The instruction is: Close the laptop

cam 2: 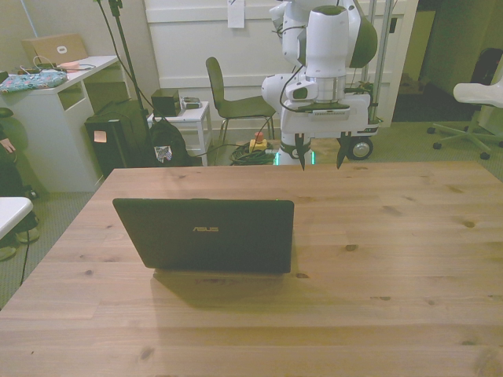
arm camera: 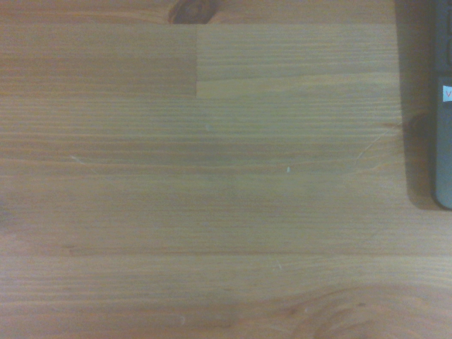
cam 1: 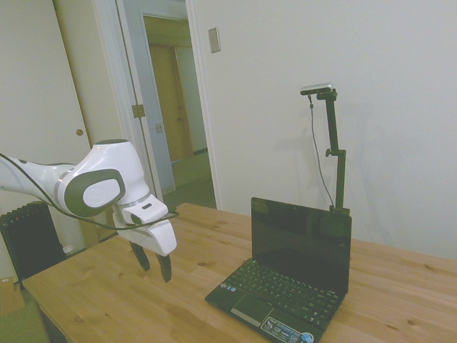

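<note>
The laptop stands open on the wooden table, its dark screen upright and its black keyboard, grey touchpad and palm-rest stickers showing in the side view. From the front view I see the back of the laptop lid, left of the table's middle. My gripper hangs above the table, well clear of the laptop on its keyboard side, fingers pointing down. In the front view the gripper is open, with nothing between its fingers. The wrist view shows bare wood and a dark edge of the laptop.
Behind the table in the front view are a chair, a white desk, a small white side table and a bag on the floor. A dark radiator stands by the open doorway in the side view.
</note>
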You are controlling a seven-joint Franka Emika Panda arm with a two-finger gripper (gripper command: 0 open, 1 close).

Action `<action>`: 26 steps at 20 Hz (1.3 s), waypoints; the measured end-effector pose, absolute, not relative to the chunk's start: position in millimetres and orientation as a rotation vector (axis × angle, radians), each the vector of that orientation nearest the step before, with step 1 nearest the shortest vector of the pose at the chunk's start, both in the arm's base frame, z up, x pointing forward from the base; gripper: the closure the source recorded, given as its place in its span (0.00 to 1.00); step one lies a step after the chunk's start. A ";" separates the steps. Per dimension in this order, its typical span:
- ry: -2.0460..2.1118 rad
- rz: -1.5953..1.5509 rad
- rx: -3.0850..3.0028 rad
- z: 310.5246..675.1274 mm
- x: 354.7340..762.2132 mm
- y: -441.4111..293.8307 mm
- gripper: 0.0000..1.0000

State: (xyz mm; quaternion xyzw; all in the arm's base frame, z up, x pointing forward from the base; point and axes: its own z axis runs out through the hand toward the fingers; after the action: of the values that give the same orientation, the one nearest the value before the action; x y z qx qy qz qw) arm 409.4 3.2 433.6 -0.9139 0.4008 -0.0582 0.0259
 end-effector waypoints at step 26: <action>1.468 -0.611 -2.724 617.8 567.4 -136.6 0.00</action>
State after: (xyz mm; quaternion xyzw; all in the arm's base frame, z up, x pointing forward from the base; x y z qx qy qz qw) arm 567.4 -136.6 617.8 -0.8635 0.4655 -0.1938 -0.0064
